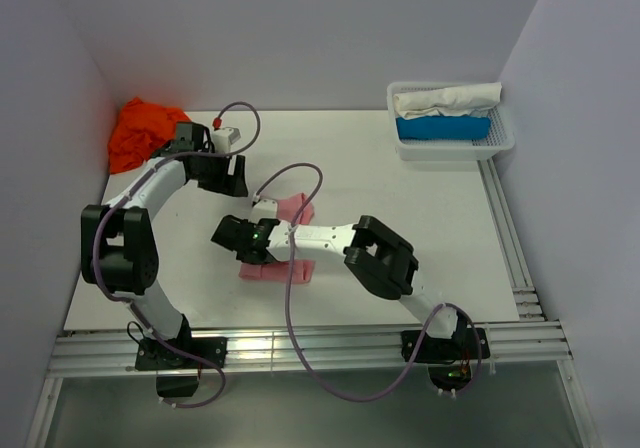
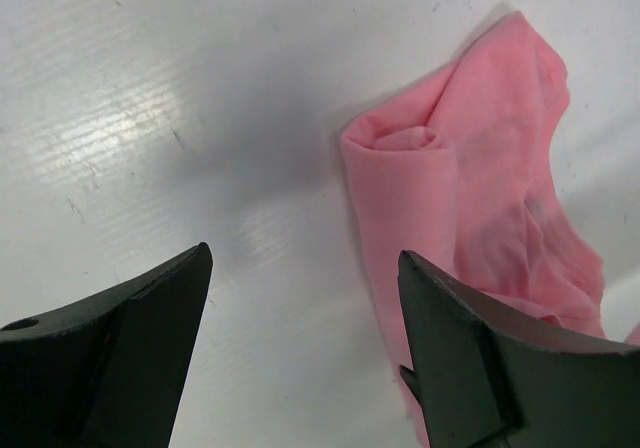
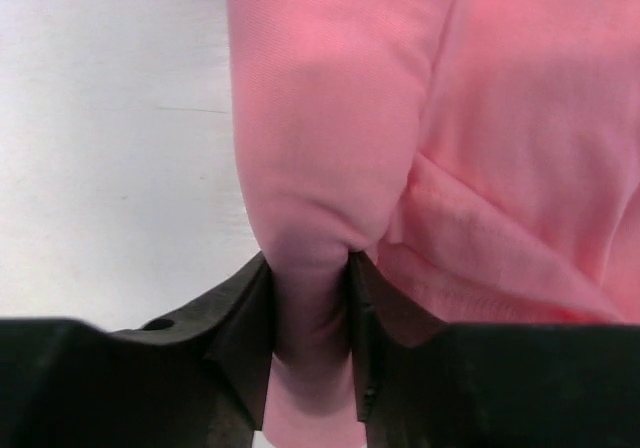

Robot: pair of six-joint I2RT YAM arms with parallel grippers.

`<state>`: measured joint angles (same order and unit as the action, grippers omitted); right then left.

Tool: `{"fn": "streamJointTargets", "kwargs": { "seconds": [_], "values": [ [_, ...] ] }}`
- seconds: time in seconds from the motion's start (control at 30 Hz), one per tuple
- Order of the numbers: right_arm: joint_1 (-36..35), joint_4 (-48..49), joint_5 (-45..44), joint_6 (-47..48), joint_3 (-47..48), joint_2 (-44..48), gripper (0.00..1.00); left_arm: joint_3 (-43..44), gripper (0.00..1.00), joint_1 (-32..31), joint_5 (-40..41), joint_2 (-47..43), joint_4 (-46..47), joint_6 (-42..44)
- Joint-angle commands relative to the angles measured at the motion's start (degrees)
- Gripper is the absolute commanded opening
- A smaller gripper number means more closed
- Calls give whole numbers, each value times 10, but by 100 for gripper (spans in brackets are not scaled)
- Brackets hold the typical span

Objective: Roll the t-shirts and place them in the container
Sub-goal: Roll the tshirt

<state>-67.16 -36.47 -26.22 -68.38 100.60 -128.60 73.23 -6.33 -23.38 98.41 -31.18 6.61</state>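
Note:
The light pink t-shirt point(image 1: 297, 206) lies bunched in the middle of the table, partly under my right arm. In the right wrist view a thick fold of the pink t-shirt point(image 3: 330, 118) is pinched between the jaws of my right gripper point(image 3: 310, 268), which is shut on it. My left gripper point(image 2: 305, 268) hangs open over bare table, with the pink t-shirt's point(image 2: 470, 198) rolled end just ahead and to its right, its right finger overlapping the cloth's edge. The bright orange t-shirt point(image 1: 140, 133) sits crumpled in the far left corner, behind my left gripper point(image 1: 235, 180).
A white mesh basket point(image 1: 505, 143) at the far right holds a white roll and a blue roll of cloth. Walls close in the table on the left, back and right. A metal rail point(image 1: 300, 346) runs along the near edge.

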Motion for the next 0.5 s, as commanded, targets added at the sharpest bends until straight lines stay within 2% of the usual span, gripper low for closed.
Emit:
{"fn": "streamJointTargets", "kwargs": {
  "seconds": [0.0, 0.03, 0.07, 0.17, 0.27, 0.43, 0.47],
  "values": [
    [8, 91, 56, 28, -58, 11, 33, 3, 81, 5, -33, -18, -24, 16],
    [11, 126, 74, 35, -79, 30, 31, 1, 81, 7, -34, -23, -25, 18],
    [18, 201, 105, 42, -123, 40, 30, -3, 81, 8, -36, -25, -25, 21],
    [28, 298, 164, 38, -205, 76, 26, -14, 81, 11, -41, -33, -29, 30],
    [46, 434, 207, 20, -274, 99, 25, -32, 81, 12, -48, -42, -29, 38],
    [73, 605, 274, -32, -372, 110, 26, -68, 81, 13, -64, -53, -24, 51],
    [76, 668, 283, -41, -402, 108, 26, -74, 80, 12, -67, -54, -20, 51]
  ]
}}
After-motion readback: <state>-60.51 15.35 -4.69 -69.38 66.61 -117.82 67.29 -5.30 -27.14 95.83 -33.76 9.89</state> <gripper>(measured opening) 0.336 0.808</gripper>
